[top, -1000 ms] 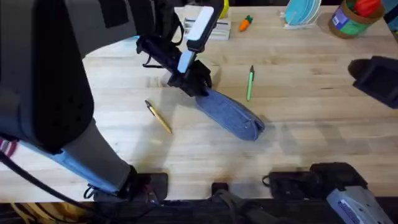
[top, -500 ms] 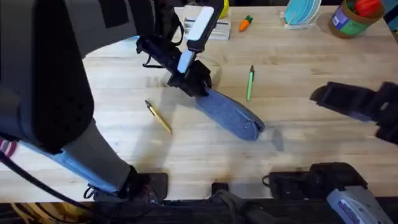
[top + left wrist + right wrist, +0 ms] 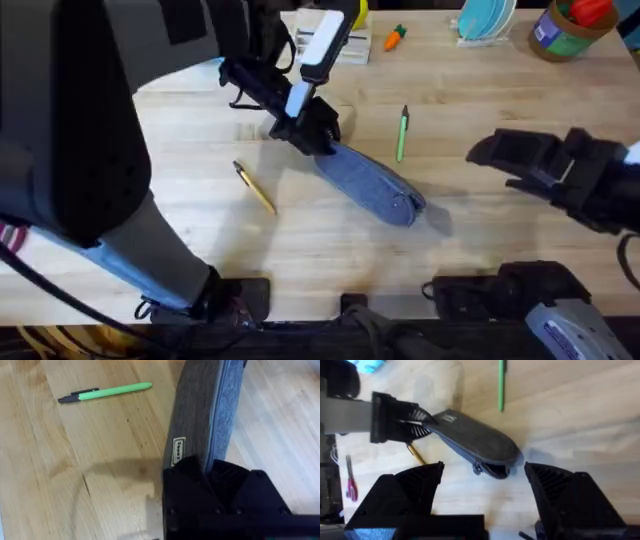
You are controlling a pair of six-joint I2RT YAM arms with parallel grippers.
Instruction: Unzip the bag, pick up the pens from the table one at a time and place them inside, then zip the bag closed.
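The blue-grey bag [image 3: 370,185] lies slanted on the table [image 3: 480,250], its zipper shut as far as I can see. My left gripper [image 3: 312,132] is shut on the bag's far-left end, and the left wrist view shows the bag [image 3: 205,410] running away from its fingers. The green pen [image 3: 402,135] lies just beyond the bag. The yellow-tan pen [image 3: 255,187] lies to its left. My right gripper [image 3: 492,150] hovers open to the right of the bag. Its wrist view looks down on the bag's near end [image 3: 475,442] and the zipper pull [image 3: 478,468].
Along the far edge stand an orange carrot toy [image 3: 396,37], a white box [image 3: 340,40], a teal plate rack [image 3: 485,20] and a round container [image 3: 565,30]. Pink-handled scissors [image 3: 351,485] lie off to the left. The left arm's dark body covers the table's left.
My right arm has swung in from the right edge leftwards toward the bag's near end. The left gripper, the bag and both pens have not moved.
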